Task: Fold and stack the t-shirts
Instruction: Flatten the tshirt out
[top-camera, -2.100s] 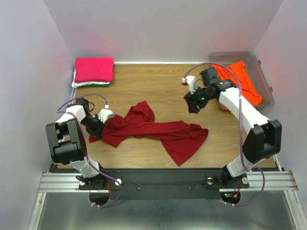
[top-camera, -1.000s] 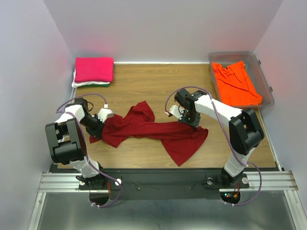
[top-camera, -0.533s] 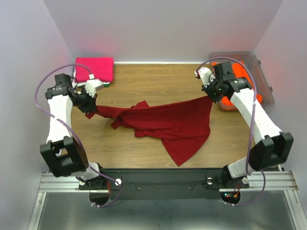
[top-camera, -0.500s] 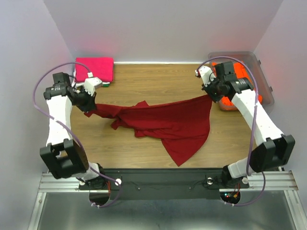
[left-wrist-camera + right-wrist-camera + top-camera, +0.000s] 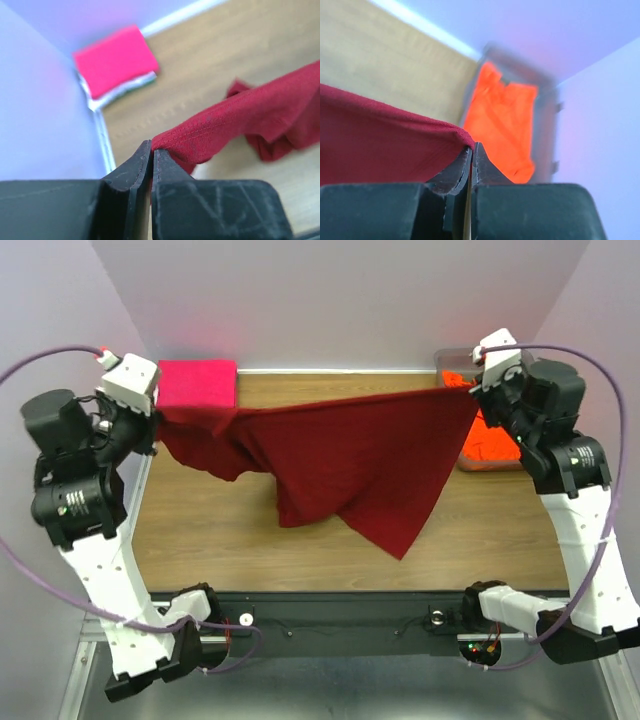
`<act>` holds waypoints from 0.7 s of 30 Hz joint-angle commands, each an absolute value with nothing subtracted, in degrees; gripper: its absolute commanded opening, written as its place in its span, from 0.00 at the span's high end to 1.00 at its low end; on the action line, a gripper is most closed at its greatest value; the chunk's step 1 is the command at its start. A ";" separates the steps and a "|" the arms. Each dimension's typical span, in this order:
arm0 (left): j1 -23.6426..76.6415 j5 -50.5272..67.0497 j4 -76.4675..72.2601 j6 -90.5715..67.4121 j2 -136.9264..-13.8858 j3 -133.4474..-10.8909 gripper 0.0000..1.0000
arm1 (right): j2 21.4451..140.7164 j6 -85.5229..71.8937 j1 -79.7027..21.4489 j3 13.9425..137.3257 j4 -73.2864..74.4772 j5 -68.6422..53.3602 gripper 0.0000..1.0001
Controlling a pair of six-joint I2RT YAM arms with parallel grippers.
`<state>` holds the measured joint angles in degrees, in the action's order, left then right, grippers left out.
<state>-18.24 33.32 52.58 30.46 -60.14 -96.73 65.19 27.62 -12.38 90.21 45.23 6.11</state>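
The dark red t-shirt (image 5: 340,455) hangs stretched in the air between both arms, its lower folds drooping toward the table. My left gripper (image 5: 160,418) is shut on its left end, seen pinched in the left wrist view (image 5: 151,148). At the right end, my right gripper (image 5: 470,390) is shut on the cloth's corner, which the right wrist view shows clamped between the fingers (image 5: 471,147). A folded hot pink t-shirt (image 5: 197,383) tops a small stack at the back left (image 5: 116,61). A bright orange t-shirt (image 5: 495,440) lies in the tub (image 5: 507,125).
The clear plastic tub (image 5: 525,365) stands at the back right against the wall. White and green cloth edges (image 5: 122,91) show under the pink shirt. Wooden tabletop (image 5: 250,530) lies below the hanging shirt. Walls close in on three sides.
Both arms have risen and spread outward, lifting the dark red t-shirt off the table and pulling it into a wide hanging sheet.
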 commanded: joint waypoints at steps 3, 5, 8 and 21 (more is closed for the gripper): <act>-18.81 29.62 43.43 24.86 -65.20 -111.77 1.00 | 68.90 30.58 -11.87 98.95 33.58 13.45 1.00; -18.81 29.71 42.19 26.10 -66.61 -113.98 1.00 | 70.83 32.15 -11.78 102.63 30.96 14.23 0.99; -18.81 25.68 39.47 26.89 -69.95 -118.73 1.00 | 74.52 34.71 -11.86 107.81 27.79 16.34 0.99; -18.81 10.89 23.20 30.76 -62.14 -112.67 1.00 | 78.23 37.97 -11.78 124.72 25.93 16.35 0.99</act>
